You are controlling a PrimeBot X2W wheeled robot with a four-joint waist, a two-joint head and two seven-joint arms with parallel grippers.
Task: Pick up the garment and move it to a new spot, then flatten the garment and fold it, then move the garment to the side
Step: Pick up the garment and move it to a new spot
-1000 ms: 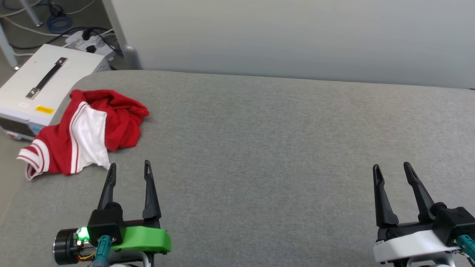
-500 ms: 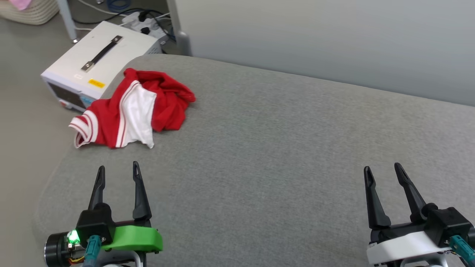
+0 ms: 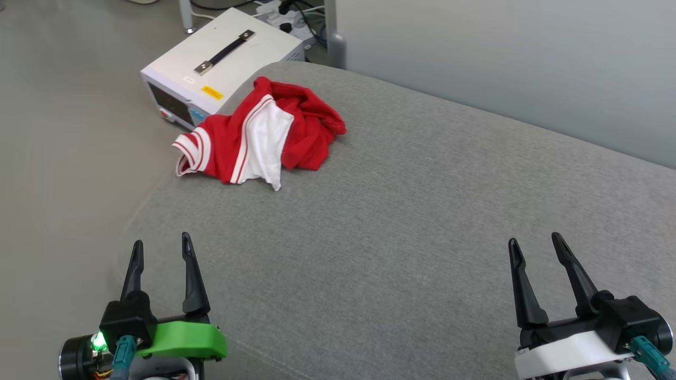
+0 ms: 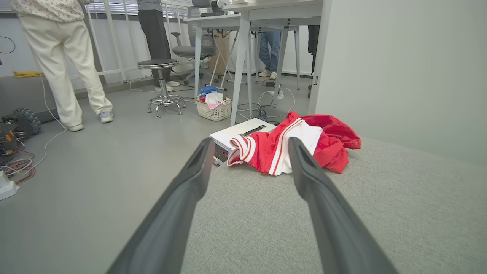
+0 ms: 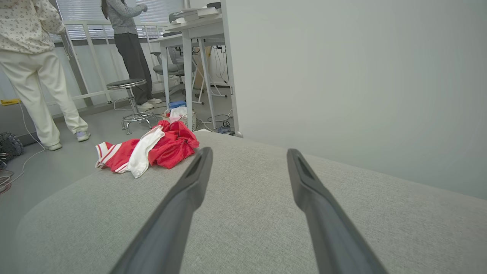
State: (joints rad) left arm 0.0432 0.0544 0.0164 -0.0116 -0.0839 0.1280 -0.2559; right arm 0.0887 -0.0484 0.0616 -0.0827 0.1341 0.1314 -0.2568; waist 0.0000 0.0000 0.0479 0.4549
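The left end effector [image 3: 161,240] hovers well above the near left part of the grey cloth-covered bench [image 3: 401,221]. Its two dark fingers are spread wide with nothing between them, and the tips point toward the far-left corner. The right end effector [image 3: 534,238] hangs the same way at the near right, fingers parted and empty, well apart from its partner.

The garment [image 3: 253,137] lies crumpled in a heap at the bench's far-left corner (red body, a white sleeve on top, striped cuff reaching the edge). It is well ahead of the left fingers and touched by neither end effector; bare bench cloth lies between them and the heap.

Just behind the garment a white instrument box [image 3: 222,58] with a black carry handle sits on the floor [image 3: 63,132]. A pale wall panel [image 3: 501,63] runs along the bench's far side. Farther off, the left wrist view shows a stool [image 4: 159,64], a wicker basket [image 4: 214,110] and a person in cream trousers [image 4: 64,61].
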